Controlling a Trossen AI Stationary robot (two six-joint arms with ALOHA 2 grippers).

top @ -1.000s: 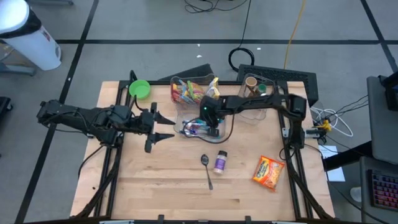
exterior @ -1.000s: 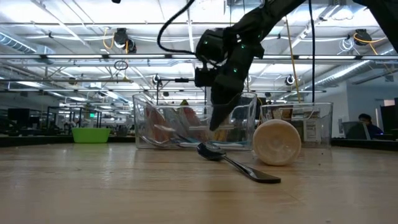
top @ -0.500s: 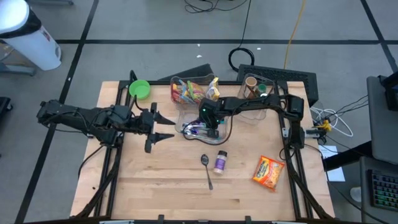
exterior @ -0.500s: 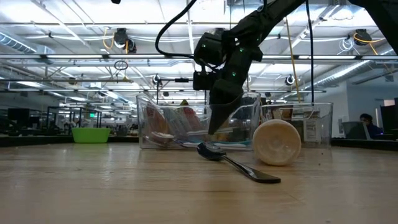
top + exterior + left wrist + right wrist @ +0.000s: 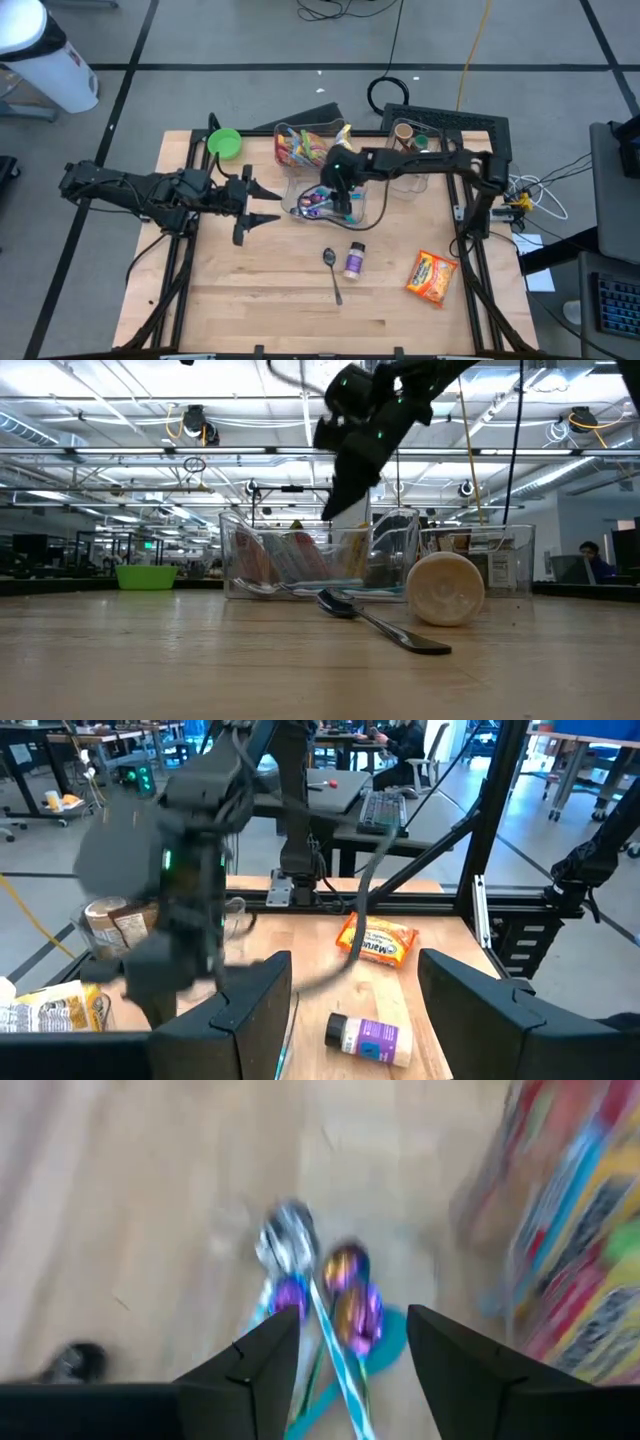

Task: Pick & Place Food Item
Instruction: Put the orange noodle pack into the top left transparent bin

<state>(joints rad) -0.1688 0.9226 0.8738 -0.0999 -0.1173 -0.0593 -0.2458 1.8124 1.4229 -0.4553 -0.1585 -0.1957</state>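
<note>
Above the clear bin, your right gripper hangs open and empty. You've just let go of the spoons; next, pull back to the right edge. Left gripper waits open, left.

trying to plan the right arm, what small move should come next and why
Probably swing the right gripper back to the right edge. Its fingers are open and empty above the clear bin of utensils, and in the low view it sits above the bin rim.
</note>
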